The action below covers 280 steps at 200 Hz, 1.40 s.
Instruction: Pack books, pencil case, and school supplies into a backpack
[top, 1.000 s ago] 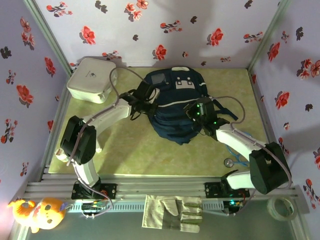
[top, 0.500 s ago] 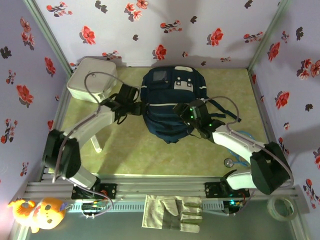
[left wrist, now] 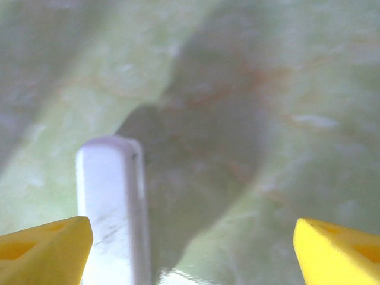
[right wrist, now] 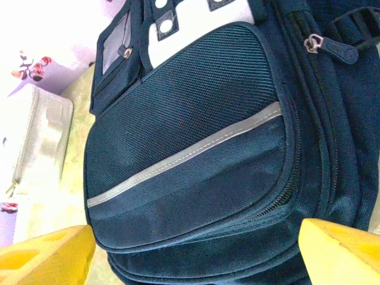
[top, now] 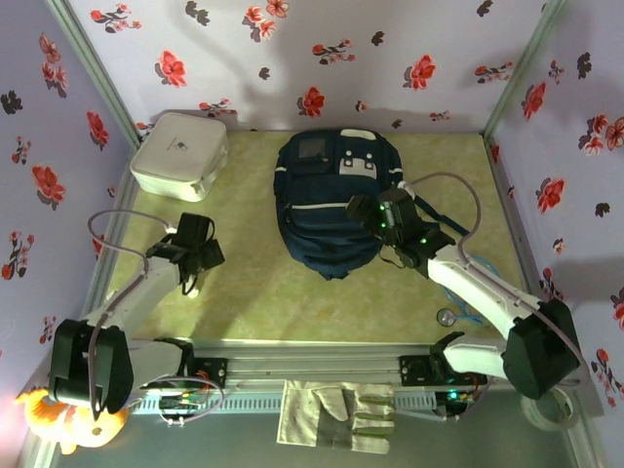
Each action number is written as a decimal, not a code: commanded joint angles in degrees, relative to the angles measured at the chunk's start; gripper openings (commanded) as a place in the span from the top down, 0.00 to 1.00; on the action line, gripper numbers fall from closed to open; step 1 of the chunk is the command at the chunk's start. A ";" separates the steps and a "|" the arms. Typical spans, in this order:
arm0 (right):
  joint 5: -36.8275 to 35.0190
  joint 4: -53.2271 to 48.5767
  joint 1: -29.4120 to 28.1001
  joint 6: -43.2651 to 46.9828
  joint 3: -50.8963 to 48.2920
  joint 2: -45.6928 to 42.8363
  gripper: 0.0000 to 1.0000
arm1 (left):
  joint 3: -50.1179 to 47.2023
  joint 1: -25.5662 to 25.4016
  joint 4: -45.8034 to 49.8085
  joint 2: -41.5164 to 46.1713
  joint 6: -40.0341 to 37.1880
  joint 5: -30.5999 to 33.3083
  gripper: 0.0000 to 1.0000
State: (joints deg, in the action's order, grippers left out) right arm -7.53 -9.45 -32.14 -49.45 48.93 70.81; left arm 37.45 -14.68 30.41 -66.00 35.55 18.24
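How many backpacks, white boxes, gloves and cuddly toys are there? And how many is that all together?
Backpack: 1
White box: 1
Glove: 1
Cuddly toy: 1
Total: 4

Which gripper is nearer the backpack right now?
Right. The right gripper sits at the right edge of the backpack, over its fabric; the left gripper is well off to its left, above the table.
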 commanded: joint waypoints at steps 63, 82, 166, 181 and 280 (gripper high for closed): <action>1.46 -5.14 0.32 6.97 6.53 5.29 0.10 | -2.08 6.55 0.73 -2.92 3.76 0.30 0.34; 1.64 -5.27 0.32 7.00 6.80 5.58 0.11 | -2.21 7.09 -0.36 -4.46 3.60 -0.33 0.40; 1.47 -7.48 1.90 9.15 7.67 5.71 0.12 | -2.56 8.26 -1.78 -4.98 2.58 -2.15 0.70; 0.47 -9.97 1.99 14.22 9.39 6.42 0.12 | -1.78 8.18 -1.87 -3.47 1.36 -4.57 0.71; 7.20 -27.21 1.16 58.31 24.04 16.02 0.17 | 11.77 -6.75 -2.18 -4.10 0.40 -15.14 0.72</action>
State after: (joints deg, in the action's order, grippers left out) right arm -7.18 -31.83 -30.37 -6.17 70.17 85.23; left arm 45.80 -18.24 29.63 -68.82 36.88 5.87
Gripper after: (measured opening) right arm 0.845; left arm 0.283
